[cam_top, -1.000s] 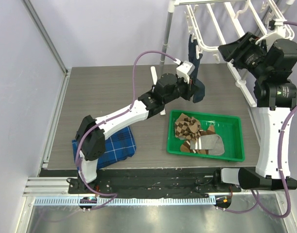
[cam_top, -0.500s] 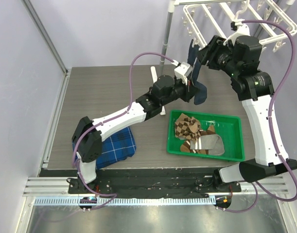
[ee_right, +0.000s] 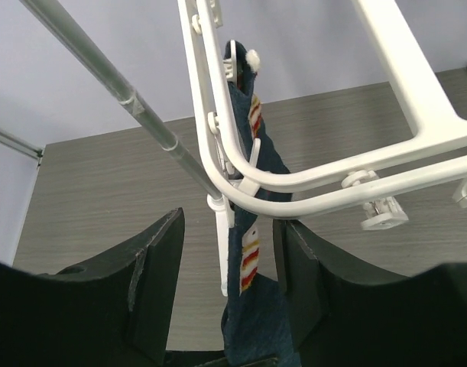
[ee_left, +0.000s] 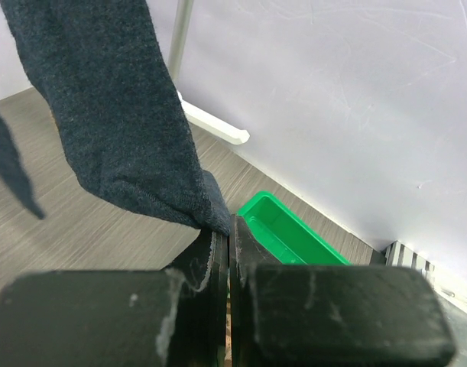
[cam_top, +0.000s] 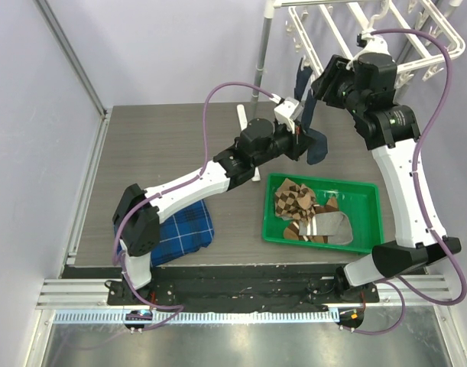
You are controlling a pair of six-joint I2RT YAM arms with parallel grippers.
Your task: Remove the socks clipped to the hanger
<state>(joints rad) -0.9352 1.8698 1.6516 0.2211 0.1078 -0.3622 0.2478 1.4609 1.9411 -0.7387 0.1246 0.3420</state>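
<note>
A dark navy sock point(cam_top: 309, 130) hangs clipped to the white hanger point(cam_top: 336, 34) at the back right. My left gripper point(cam_top: 300, 141) is shut on the sock's lower end; in the left wrist view the navy sock point(ee_left: 118, 115) runs into the closed fingers point(ee_left: 218, 252). My right gripper point(cam_top: 322, 84) is open, up by the hanger rim. In the right wrist view its fingers point(ee_right: 153, 283) stand either side of the hanging navy sock point(ee_right: 252, 298), below the white hanger bars point(ee_right: 294, 183). The brown argyle, striped and grey socks point(cam_top: 309, 214) lie in the green tray point(cam_top: 367, 191).
An upright metal pole point(cam_top: 261, 53) stands at the back of the table, with a white base foot point(cam_top: 242, 122). A folded blue plaid cloth point(cam_top: 179, 229) lies at the front left by the left arm's base.
My right arm has swung left from the hanger's right side to the clipped top of the navy sock. My left gripper has stayed shut on the sock.
</note>
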